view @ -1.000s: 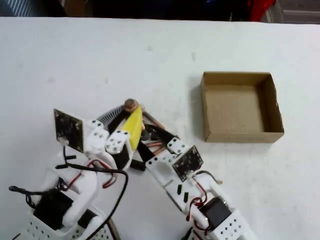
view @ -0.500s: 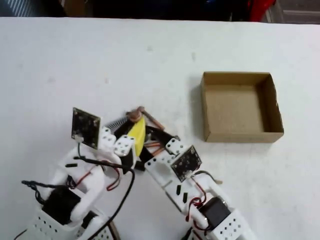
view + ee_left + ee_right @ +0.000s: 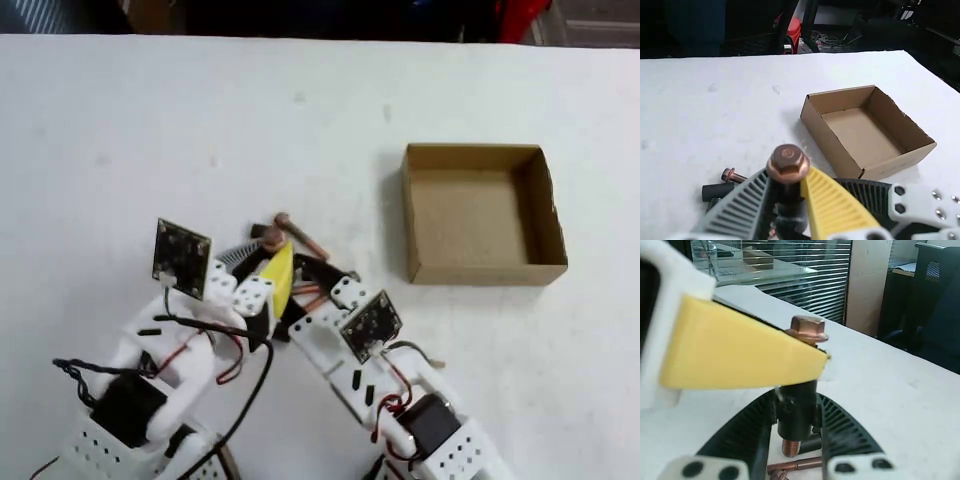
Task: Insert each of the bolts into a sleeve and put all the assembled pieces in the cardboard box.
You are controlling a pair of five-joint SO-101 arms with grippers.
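Observation:
In the left wrist view my left gripper (image 3: 788,176), with one grey and one yellow finger, is shut on a copper bolt (image 3: 787,161) just under its hex head. The bolt's shank runs down through a black sleeve (image 3: 796,412), which my right gripper (image 3: 796,407) holds between its black fingers; the threaded tip pokes out below. From above, both grippers meet left of the cardboard box (image 3: 480,212), which stands open and empty. A loose bolt (image 3: 297,232) lies on the table beyond them, and another black sleeve (image 3: 716,191) lies beside a loose bolt (image 3: 730,175).
The white table (image 3: 200,120) stretches bare toward the far side and left. More copper bolts (image 3: 796,466) lie on it under the right gripper. Both arm bodies crowd the near edge.
My left arm has drawn back toward the near edge and lowered, carrying the bolt head down with it. The loose bolt behind it has come more fully into sight. The right arm has barely moved.

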